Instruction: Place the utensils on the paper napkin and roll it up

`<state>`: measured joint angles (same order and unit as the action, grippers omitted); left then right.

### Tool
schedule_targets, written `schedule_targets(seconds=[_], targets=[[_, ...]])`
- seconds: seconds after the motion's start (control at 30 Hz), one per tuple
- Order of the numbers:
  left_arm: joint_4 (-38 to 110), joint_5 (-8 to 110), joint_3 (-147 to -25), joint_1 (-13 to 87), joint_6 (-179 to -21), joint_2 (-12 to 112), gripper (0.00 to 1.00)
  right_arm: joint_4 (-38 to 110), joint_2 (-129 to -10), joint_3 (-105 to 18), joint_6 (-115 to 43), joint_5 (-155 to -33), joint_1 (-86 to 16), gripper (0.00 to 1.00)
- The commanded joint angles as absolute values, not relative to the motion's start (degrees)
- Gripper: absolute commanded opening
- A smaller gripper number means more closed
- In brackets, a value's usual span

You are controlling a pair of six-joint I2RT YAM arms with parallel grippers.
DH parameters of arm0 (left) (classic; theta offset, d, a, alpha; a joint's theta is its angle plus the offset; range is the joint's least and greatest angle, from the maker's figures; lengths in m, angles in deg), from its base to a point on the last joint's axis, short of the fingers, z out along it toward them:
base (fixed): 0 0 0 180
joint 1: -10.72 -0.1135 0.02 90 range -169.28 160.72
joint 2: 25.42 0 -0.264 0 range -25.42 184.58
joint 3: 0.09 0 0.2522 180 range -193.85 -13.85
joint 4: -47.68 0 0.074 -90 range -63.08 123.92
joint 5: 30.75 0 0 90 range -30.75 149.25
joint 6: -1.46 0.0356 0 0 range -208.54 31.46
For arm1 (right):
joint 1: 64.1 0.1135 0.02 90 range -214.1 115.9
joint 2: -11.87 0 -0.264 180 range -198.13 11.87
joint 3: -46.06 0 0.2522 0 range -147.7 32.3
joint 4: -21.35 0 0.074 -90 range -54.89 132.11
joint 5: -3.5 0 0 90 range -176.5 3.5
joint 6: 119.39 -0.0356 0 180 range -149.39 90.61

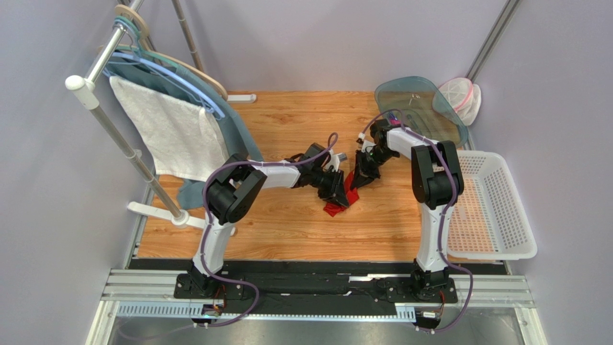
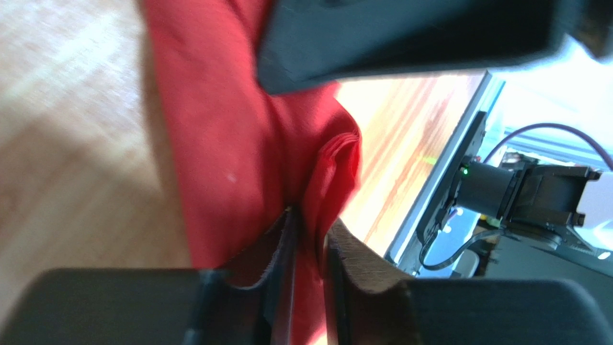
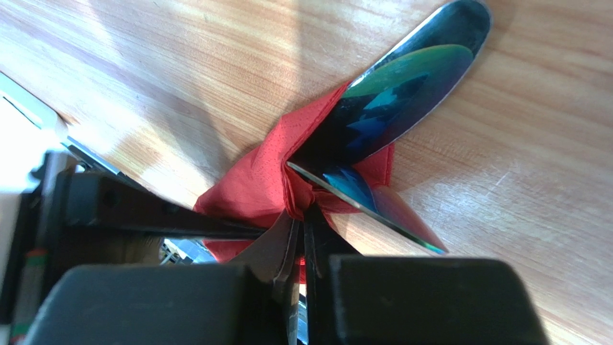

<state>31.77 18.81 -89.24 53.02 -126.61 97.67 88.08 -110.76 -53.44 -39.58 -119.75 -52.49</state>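
The red paper napkin [image 1: 344, 195] lies bunched at the table's middle between both grippers. My left gripper [image 2: 311, 228] is slightly open around a fold of the napkin [image 2: 237, 144]. My right gripper [image 3: 302, 215] is shut on another bunched part of the napkin [image 3: 252, 183]. Shiny rainbow-coloured utensils stick out of the red paper in the right wrist view: a spoon bowl [image 3: 403, 93] and a knife blade [image 3: 374, 208], both resting on the wood. In the top view both grippers, the left [image 1: 337, 188] and the right [image 1: 363, 172], meet over the napkin and hide the utensils.
A white perforated basket [image 1: 496, 208] stands at the right edge. A rack with hangers and a white towel [image 1: 173, 129] stands at the left. A teal lid [image 1: 421, 104] and a mesh bag [image 1: 460, 97] lie at the back right.
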Motion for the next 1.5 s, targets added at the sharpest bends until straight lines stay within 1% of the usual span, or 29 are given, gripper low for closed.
schedule_targets(seconds=[0.0,0.1,0.13,0.23,0.3,0.4,0.43,0.47,0.53,0.6,0.8,0.97,1.07,1.2,1.37,1.47], targets=[[33.6,18.9,-89.3,53.3,-124.4,90.1,0.34,84.9,-113.4,-53.5,-36.8,-114.3,-52.2,0.05],[33.6,16.0,-90.1,53.3,-124.0,86.6,0.44,84.5,-113.5,-53.7,-36.6,-113.8,-52.2,0.05],[33.1,15.3,-90.0,53.3,-123.5,84.7,0.49,84.5,-113.8,-53.7,-36.5,-113.9,-52.2,0.05],[30.9,15.6,-89.7,53.0,-121.2,81.8,0.50,84.3,-113.9,-53.8,-36.4,-114.0,-52.1,0.05],[29.4,15.6,-88.7,52.6,-120.3,81.1,0.49,84.2,-114.0,-53.8,-36.4,-113.9,-52.0,0.05],[24.2,16.4,-89.5,52.0,-115.8,81.6,0.41,84.1,-114.1,-54.0,-36.2,-113.9,-52.0,0.05],[23.2,16.7,-89.8,52.0,-114.4,81.9,0.35,84.1,-114.1,-54.0,-36.2,-114.1,-52.0,0.05],[22.7,16.5,-89.8,52.3,-113.2,81.9,0.32,84.1,-114.2,-54.0,-36.2,-113.9,-52.0,0.05],[21.5,16.3,-89.7,52.6,-109.7,82.0,0.26,84.1,-114.3,-54.3,-36.1,-113.9,-52.1,0.05],[19.1,15.6,-90.6,53.2,-106.1,83.2,0.24,84.1,-114.6,-54.4,-36.1,-113.9,-52.1,0.05],[13.4,15.0,-93.3,53.3,-99.8,87.2,0.22,84.2,-115.0,-55.2,-36.3,-113.8,-52.1,0.05],[10.5,16.7,-95.3,53.0,-99.3,90.5,0.24,84.6,-115.6,-55.9,-36.2,-114.1,-52.0,0.05],[11.0,18.1,-94.5,51.2,-101.5,92.7,0.22,84.9,-115.7,-56.6,-36.0,-114.0,-52.0,0.05],[12.2,14.7,-92.8,47.7,-104.4,96.8,0.19,85.4,-116.0,-57.9,-35.5,-113.9,-52.0,0.05],[14.2,13.7,-89.4,46.6,-104.9,97.8,0.18,85.6,-117.1,-59.7,-35.4,-114.0,-52.1,0.06],[15.1,13.3,-88.5,46.1,-105.6,98.2,0.17,85.9,-117.0,-60.9,-35.3,-114.4,-52.1,0.08]])
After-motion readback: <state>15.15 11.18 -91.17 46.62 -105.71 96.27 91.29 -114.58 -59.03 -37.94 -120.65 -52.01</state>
